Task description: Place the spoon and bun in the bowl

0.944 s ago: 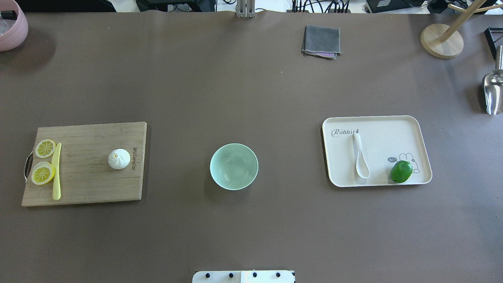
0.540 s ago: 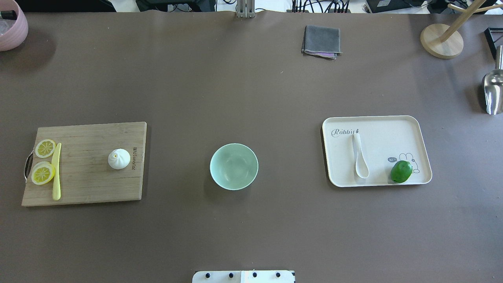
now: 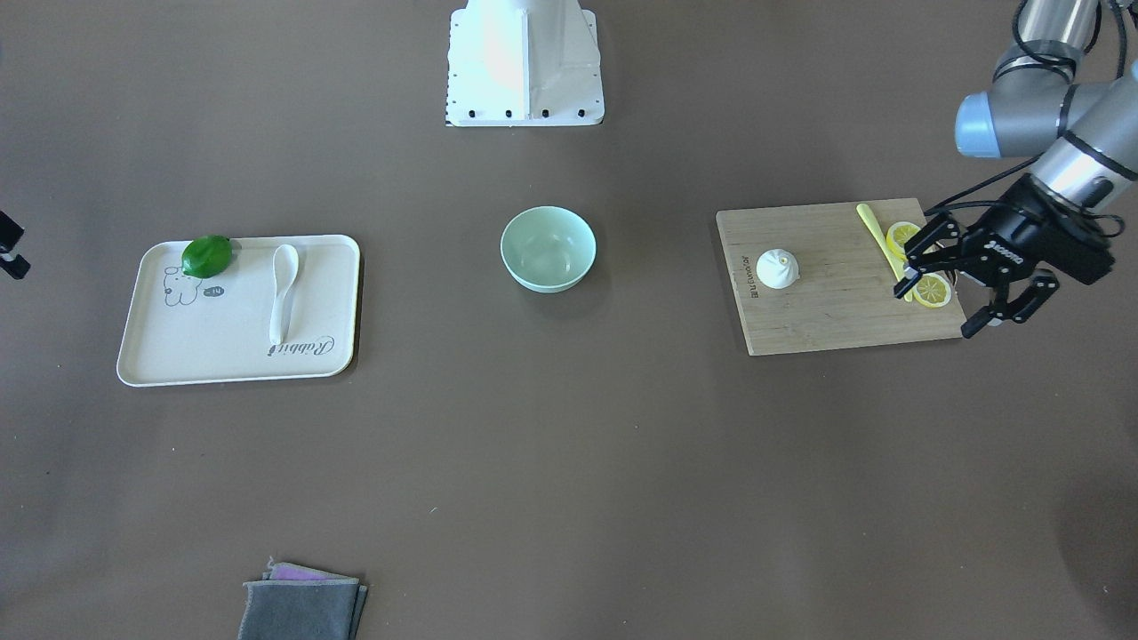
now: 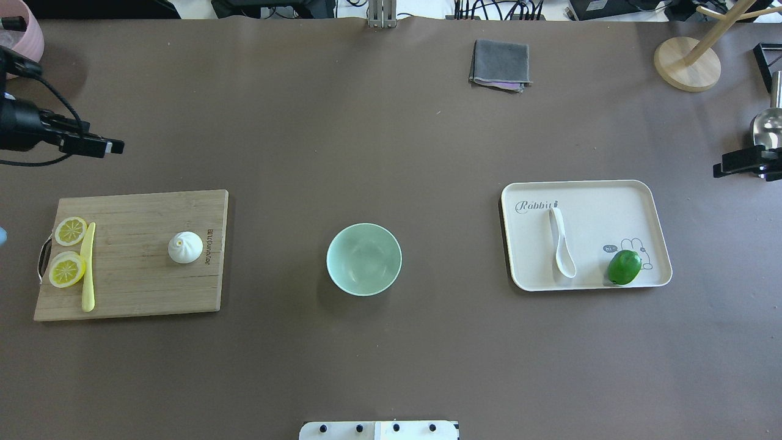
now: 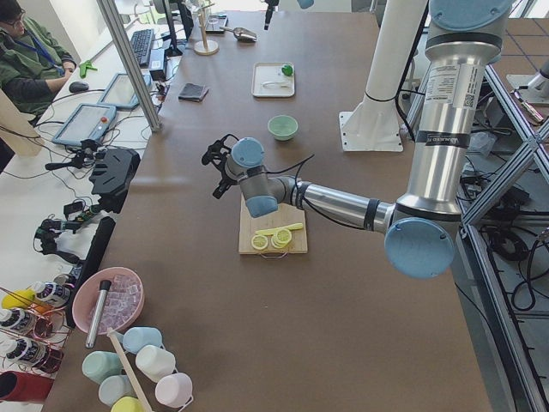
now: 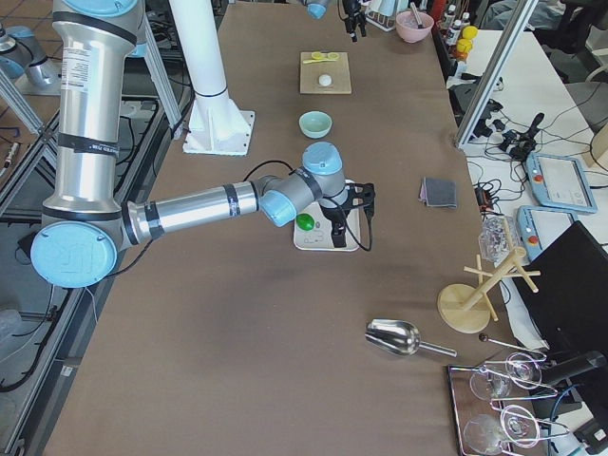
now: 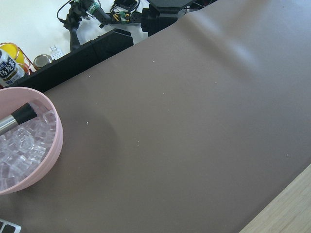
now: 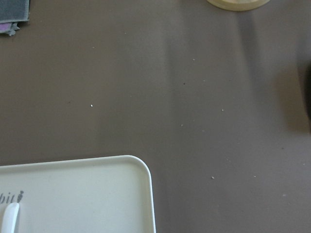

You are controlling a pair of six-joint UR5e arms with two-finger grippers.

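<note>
The cream-white spoon (image 4: 562, 244) lies on a cream tray (image 4: 611, 208), scoop towards me; it also shows in the front view (image 3: 283, 293), and its handle tip in the right wrist view (image 8: 9, 218). The white pleated bun (image 4: 185, 247) sits on a wooden cutting board (image 4: 134, 287) and shows in the front view too (image 3: 777, 268). The mint-green bowl (image 4: 364, 259) stands empty at the table's middle. My left gripper (image 3: 935, 313) is open and empty, hovering beyond the board's lemon end. My right gripper (image 4: 724, 167) hangs beyond the tray's far right corner, jaws apart, empty.
Two lemon slices (image 4: 70, 230) and a yellow knife (image 4: 88, 269) lie on the board's left end. A green lime (image 4: 624, 267) is on the tray. A grey cloth (image 4: 500, 64), a wooden stand (image 4: 686, 64), a metal scoop (image 4: 767, 131) and a pink ice bowl (image 7: 48, 145) line the far side.
Both grippers have come into the overhead view from its left and right edges. The spoon, bun and bowl have not moved.
</note>
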